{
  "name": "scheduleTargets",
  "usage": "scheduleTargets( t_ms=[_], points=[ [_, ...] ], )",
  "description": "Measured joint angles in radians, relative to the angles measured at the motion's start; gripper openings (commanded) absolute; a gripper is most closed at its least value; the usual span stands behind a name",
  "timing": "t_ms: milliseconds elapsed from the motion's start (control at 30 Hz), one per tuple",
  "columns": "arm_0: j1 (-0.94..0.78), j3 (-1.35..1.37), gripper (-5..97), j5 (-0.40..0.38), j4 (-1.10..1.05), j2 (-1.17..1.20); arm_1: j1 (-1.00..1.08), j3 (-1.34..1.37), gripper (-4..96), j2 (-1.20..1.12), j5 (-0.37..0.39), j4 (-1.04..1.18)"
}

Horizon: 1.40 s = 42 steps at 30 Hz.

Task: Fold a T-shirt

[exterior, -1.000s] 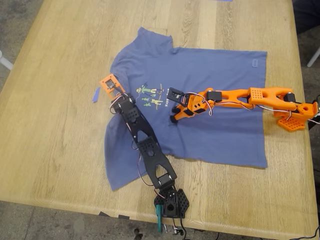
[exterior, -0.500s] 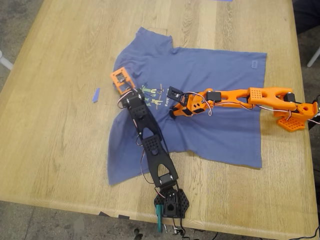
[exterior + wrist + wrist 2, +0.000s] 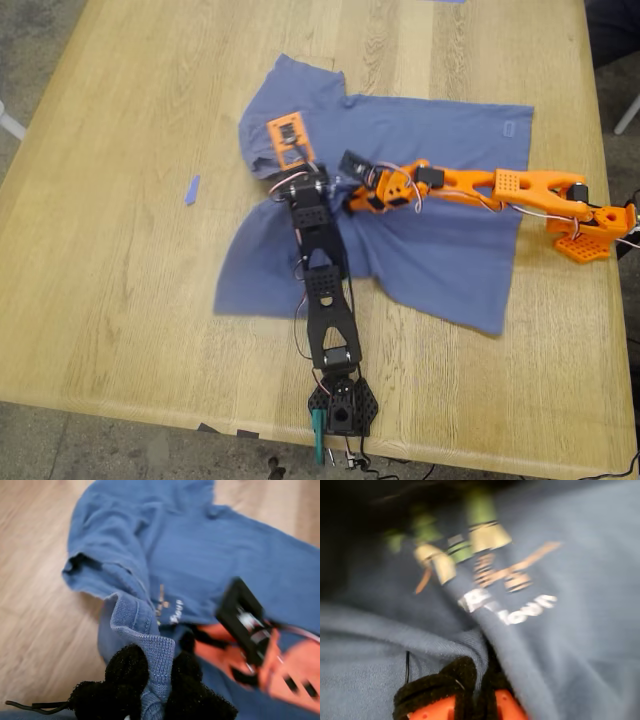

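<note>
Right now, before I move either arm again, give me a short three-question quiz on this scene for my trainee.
1. True or false: my first gripper is pinching an edge of the T-shirt.
2. Pick one. The small blue strip lies: A) on the shirt; B) on the bare table, toward the exterior view's left of the shirt; C) under the black arm.
3. Short answer: what colour is the arm that reaches in from the exterior view's right?

Key: 1 true; 2 B; 3 orange.
</note>
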Motion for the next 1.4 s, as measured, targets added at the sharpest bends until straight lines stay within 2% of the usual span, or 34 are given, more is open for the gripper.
scheduleTargets(
  t_ms=[433,567,1033,1400],
  points=[
    [0.5,0.0,0,0.0,-0.063,0.034,0.21,0.006,0.0,0.044,0.0,0.017],
    [0.611,0.0,0,0.0,-0.11,-0.034,0.262,0.006,-0.1,0.077,-0.002,0.046],
    [0.801,0.0,0,0.0,-0.132,-0.402,0.285,0.006,-0.1,0.107,0.008,0.179],
    [0.865,0.018,0,0.002,-0.052,-0.443,0.287,0.006,-0.1,0.12,0.009,0.23]
  ],
)
